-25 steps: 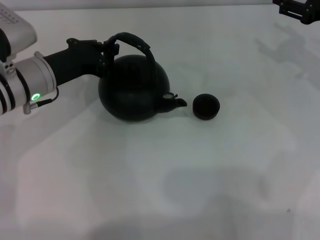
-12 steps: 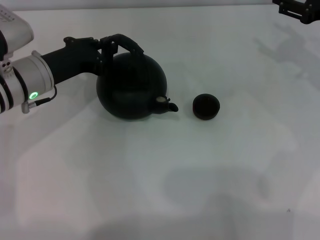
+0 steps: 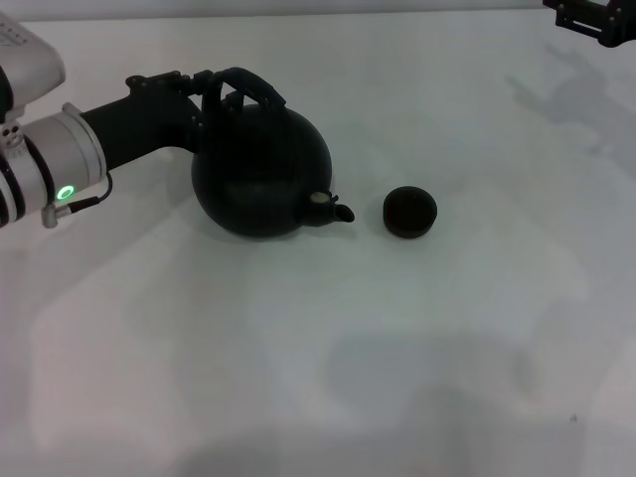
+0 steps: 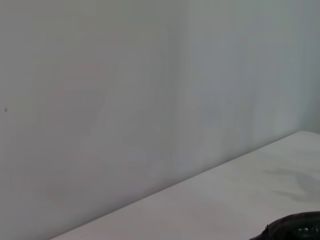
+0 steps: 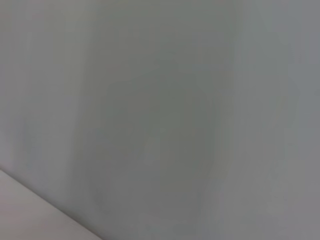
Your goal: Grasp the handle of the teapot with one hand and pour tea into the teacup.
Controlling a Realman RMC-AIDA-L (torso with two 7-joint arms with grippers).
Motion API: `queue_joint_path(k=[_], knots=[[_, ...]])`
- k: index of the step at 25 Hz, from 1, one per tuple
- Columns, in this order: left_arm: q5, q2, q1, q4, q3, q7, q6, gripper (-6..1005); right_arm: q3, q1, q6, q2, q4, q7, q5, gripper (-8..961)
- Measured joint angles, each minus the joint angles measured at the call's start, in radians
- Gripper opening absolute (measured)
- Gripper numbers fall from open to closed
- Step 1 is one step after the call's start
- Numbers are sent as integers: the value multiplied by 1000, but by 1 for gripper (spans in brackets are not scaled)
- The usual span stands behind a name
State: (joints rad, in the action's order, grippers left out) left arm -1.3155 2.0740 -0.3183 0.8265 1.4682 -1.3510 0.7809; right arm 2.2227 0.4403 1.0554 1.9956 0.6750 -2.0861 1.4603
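The round matte black teapot [image 3: 260,179] stands upright on the white table, its short spout [image 3: 336,207] pointing at the teacup. The tiny dark teacup [image 3: 409,212] sits just right of the spout, a small gap apart. My left gripper [image 3: 212,91] reaches in from the left and is opening at the left end of the arched black handle [image 3: 250,83]. A black edge of the teapot shows in the left wrist view [image 4: 295,227]. My right gripper [image 3: 594,20] is parked at the far right corner, away from both.
The white table [image 3: 328,358] spreads in front of and to the right of the teacup. A pale wall fills both wrist views. Nothing else stands on the table.
The teapot was tilted with its spout toward the teacup a second ago. It has swung back upright and a little left, and has held still since. The right arm has not moved.
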Motion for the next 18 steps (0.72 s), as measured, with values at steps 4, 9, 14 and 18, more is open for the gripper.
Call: queue_joint_path(k=[4, 9, 14, 18], knots=[[0, 1, 12, 6, 1, 6, 3, 507, 0, -2, 1, 0, 0, 1, 0, 841], [4, 2, 27, 9, -3, 16, 23, 619, 0, -5, 5, 0, 0, 3, 0, 841], [38, 2, 76, 38, -5, 95, 63, 718, -1, -7, 8, 1, 0, 5, 0, 841], [46, 2, 120, 79, -5, 115, 69, 788, -2, -8, 12, 2, 0, 6, 0, 841]])
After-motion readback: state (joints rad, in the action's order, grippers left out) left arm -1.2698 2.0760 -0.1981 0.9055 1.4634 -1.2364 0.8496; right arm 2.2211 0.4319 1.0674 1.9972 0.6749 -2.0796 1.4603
